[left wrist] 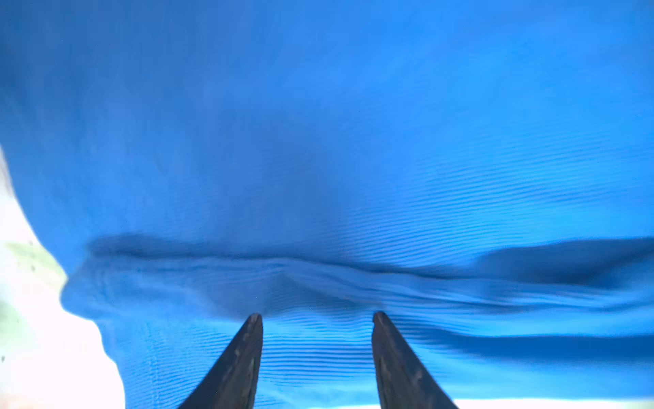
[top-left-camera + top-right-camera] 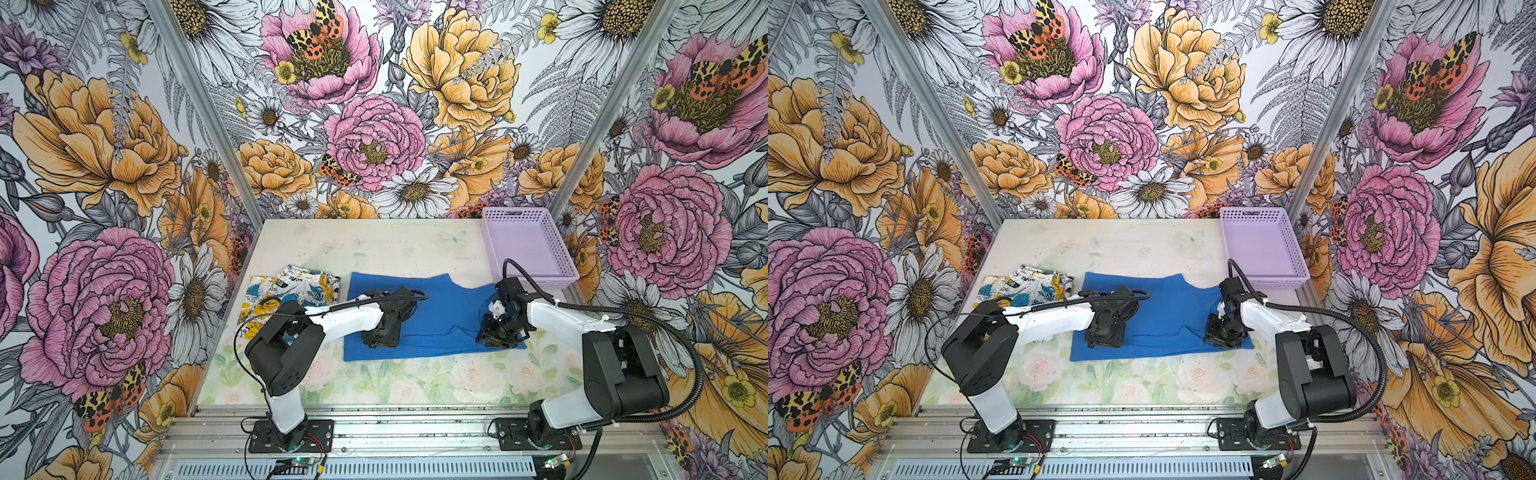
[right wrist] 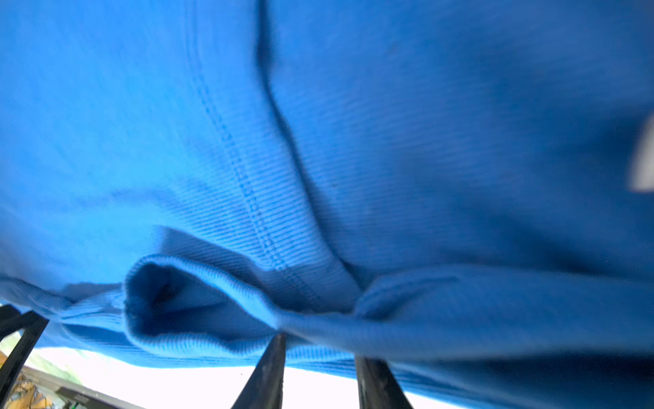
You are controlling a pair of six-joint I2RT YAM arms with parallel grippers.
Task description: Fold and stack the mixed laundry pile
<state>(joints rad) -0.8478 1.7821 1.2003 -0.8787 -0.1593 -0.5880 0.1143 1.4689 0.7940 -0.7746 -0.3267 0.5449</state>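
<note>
A bare strip of desk (image 2: pixel 415 382) is seen nearest, in front of both claws, between the blue T-shirt's near edge and the rail. The left claw (image 1: pixel 318 315) is poised on the blue T-shirt (image 2: pixel 440 307) close to that edge. Its fingers are set moderately apart, with only flat ribbed cloth between them, and nothing is gripped. A shallow crease runs just beyond its tips.

The right claw (image 3: pixel 318 350) is placed by the shirt's near corner at the other end, its fingers parted by a narrower gap. A rolled hem and a stitched seam lie just beyond its tips.

The shirt is spread flat between and beyond the two claws. Behind the left claw, to its outer side, the folded printed garment (image 2: pixel 291 291) lies just beside the shirt's edge. Black lettering is shown on it, too small to be read. Beyond the shirt, open desk is seen up to the back wall. Behind the right claw a lavender basket (image 2: pixel 528 245) stands in the far corner, near the shirt's far edge.
</note>
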